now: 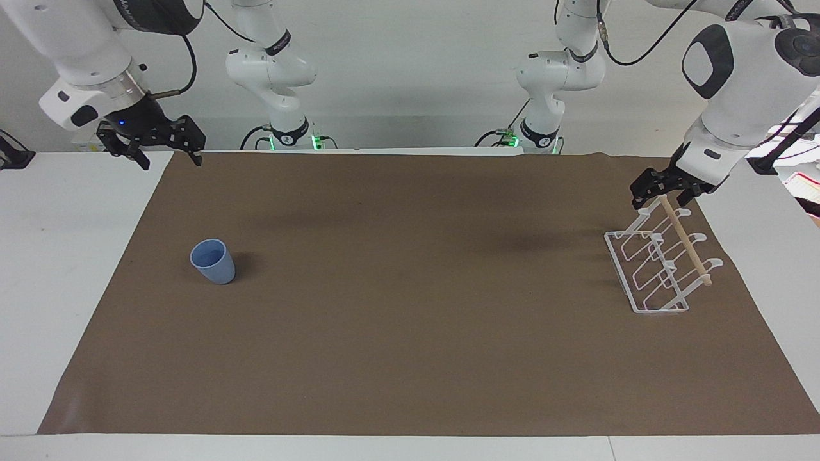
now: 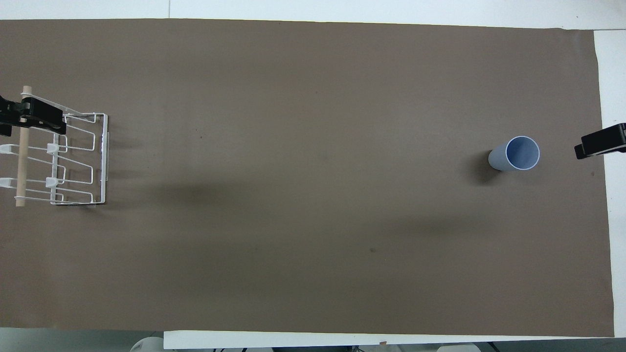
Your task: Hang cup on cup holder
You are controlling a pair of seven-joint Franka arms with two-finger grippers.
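The light-blue cup [image 1: 213, 261] stands upright on the brown mat toward the right arm's end of the table; it also shows in the overhead view [image 2: 516, 154]. The white wire cup holder [image 1: 653, 269] with its wooden dowel [image 1: 688, 246] stands at the left arm's end, also seen from overhead [image 2: 73, 161]. My left gripper [image 1: 666, 195] is open and raised above one end of the dowel, at the top of the holder [image 2: 19, 117]. My right gripper [image 1: 168, 157] is open and empty, raised over the mat's edge, well apart from the cup [image 2: 599, 144].
The brown mat [image 1: 410, 358] covers most of the white table [image 1: 57, 288]. Bare white table strips run along both ends. Nothing else stands on the mat between the cup and the holder.
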